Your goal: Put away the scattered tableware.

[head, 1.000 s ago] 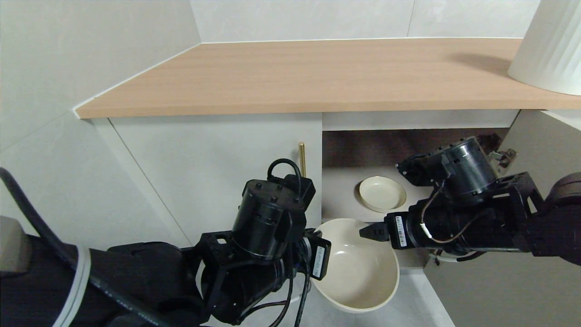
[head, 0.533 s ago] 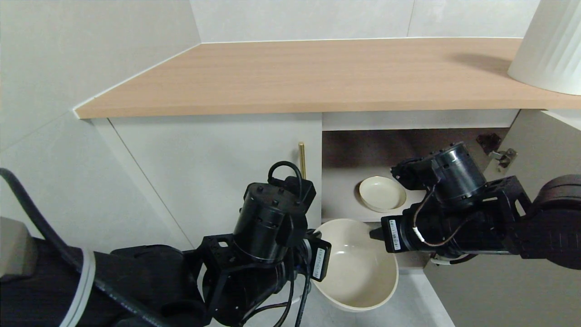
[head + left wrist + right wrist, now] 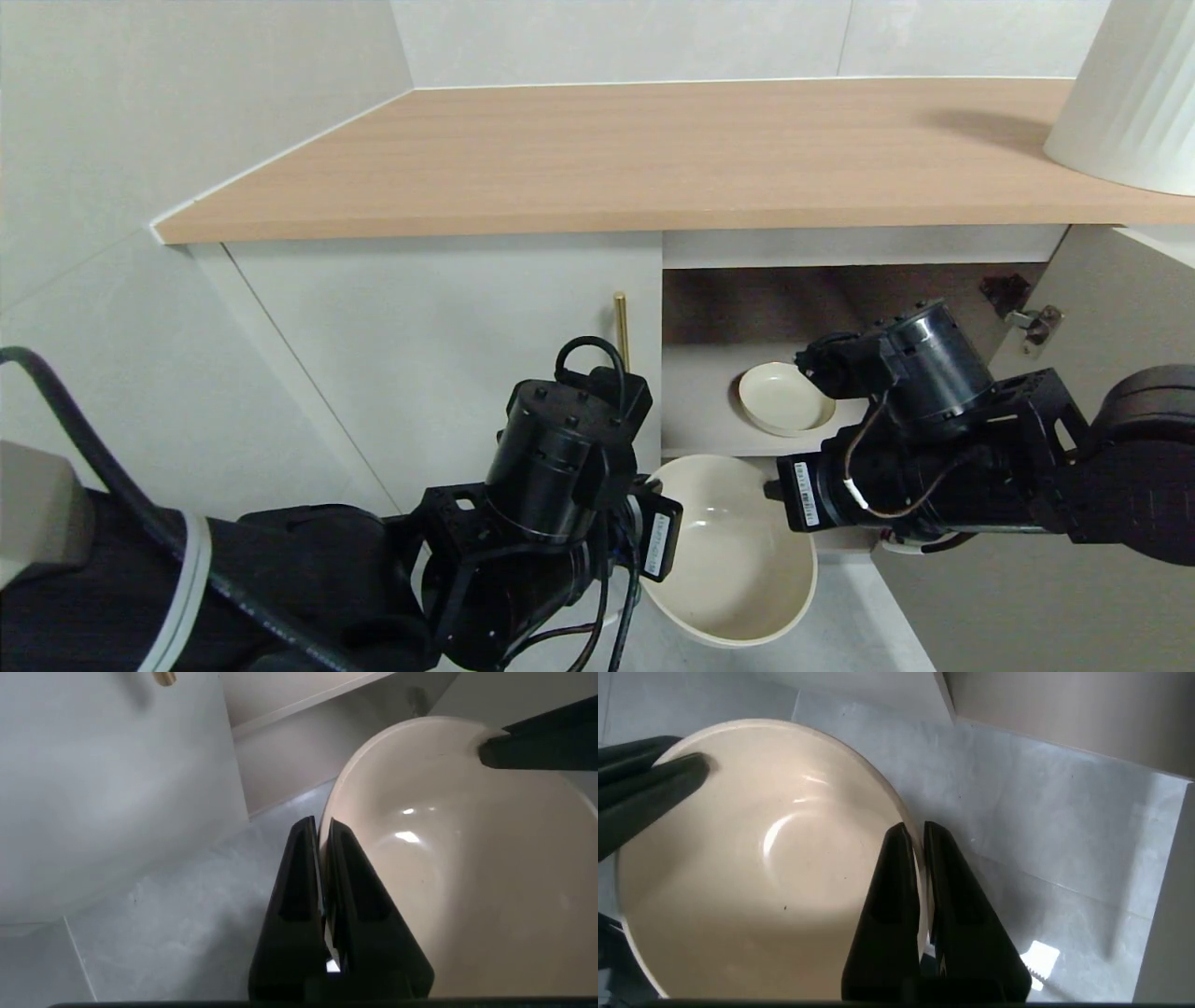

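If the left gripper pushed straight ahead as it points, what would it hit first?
Apart from the bowl rim it grips, the left gripper would probably meet the cabinet base below the opening; depth is unclear.

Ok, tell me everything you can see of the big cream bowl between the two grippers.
The bowl is large, deep and round, cream with a glossy, ceramic-looking finish, and empty apart from a tiny dark speck inside. It hangs open side up above the grey floor, in front of the open cabinet. The left gripper pinches its rim on one side, the right gripper the opposite rim; nothing else touches it.
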Motion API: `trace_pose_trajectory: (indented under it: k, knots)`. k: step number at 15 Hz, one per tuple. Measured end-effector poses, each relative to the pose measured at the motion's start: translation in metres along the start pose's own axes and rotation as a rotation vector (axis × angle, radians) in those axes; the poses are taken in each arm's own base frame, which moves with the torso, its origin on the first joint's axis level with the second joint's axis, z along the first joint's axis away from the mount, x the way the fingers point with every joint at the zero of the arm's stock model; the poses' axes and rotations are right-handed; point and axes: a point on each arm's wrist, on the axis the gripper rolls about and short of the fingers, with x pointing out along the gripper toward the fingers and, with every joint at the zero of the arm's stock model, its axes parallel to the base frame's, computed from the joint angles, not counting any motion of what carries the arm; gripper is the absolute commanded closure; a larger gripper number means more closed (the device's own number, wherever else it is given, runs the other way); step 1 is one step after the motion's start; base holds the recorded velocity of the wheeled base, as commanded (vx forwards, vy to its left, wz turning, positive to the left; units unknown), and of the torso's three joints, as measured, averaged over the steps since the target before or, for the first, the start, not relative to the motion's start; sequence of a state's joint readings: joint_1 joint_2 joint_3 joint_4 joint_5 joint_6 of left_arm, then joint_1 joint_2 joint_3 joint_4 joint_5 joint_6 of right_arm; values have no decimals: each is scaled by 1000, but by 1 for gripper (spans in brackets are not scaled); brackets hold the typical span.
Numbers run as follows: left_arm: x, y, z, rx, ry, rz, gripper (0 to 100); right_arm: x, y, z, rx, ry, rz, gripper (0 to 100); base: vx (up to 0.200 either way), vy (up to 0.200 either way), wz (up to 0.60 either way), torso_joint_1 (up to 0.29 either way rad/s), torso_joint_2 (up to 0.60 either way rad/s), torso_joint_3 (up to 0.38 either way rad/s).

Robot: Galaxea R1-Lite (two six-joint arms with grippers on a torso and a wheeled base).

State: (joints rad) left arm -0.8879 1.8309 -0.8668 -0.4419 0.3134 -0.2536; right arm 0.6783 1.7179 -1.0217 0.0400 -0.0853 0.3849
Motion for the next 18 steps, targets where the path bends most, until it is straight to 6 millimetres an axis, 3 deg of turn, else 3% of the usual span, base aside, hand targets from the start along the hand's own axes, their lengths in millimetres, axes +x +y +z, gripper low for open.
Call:
trace_pose_trajectory:
  k: [2, 3, 10, 18]
  knots:
    - [0, 0, 0, -1, 0, 2, 100, 0, 0, 0, 0, 1, 0, 100, 0, 0, 0, 0, 0, 0]
    - [0, 0, 0, -1, 0, 2, 0, 0, 0, 0, 0, 1, 0, 100, 0, 0, 0, 0, 0, 0]
    - [-2, 1, 2, -6, -15, 7, 0, 6, -3, 1, 78, -31, -77, 100, 0, 0, 0, 0, 0, 0]
    - [-10, 2, 9, -15, -43, 8, 0, 52, -65, 33, 365, -227, -322, 100, 0, 0, 0, 0, 0, 0]
